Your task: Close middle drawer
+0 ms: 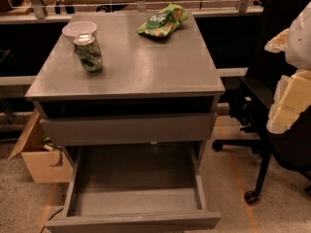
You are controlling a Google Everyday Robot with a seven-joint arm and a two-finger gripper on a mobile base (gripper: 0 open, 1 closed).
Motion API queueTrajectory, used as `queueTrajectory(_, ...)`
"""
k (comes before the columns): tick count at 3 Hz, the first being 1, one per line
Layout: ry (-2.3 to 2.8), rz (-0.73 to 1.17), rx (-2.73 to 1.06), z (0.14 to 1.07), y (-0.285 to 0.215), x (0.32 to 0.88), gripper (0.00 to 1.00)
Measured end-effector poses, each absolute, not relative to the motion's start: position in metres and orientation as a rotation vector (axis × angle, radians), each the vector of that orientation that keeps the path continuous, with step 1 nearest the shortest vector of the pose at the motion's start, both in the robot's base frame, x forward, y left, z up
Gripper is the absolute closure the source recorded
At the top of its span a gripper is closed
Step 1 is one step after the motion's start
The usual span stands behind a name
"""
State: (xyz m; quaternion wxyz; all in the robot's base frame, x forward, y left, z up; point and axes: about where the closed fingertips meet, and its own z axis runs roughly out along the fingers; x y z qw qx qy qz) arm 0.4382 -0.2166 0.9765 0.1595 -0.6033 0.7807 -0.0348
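Camera view looks down on a grey cabinet [146,67]. The middle drawer [131,221] stands pulled far out toward the camera, its tray bare, under the upper drawer [127,129]. On the cabinet top sit a can [88,53], a white bowl [77,29] touching it behind, and a green bag [162,20]. The gripper [291,96] hangs at the right edge, well apart from the drawer — whether open or closed, I cannot tell.

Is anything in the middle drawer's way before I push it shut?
Nothing visible does. The middle drawer is pulled out with a bare tray, and nothing shows in its slot under the top drawer. The end effector is at the right edge, by the office chair, off the drawer's path.
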Motion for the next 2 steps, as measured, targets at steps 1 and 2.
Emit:
queueTrajectory(1, 2.231, -0.100, -1.724, 0.977, -0.217, 0.438, 0.00)
queueTrajectory(2, 2.288, -0.066, -1.691, 0.963, -0.215, 0.431, 0.00)
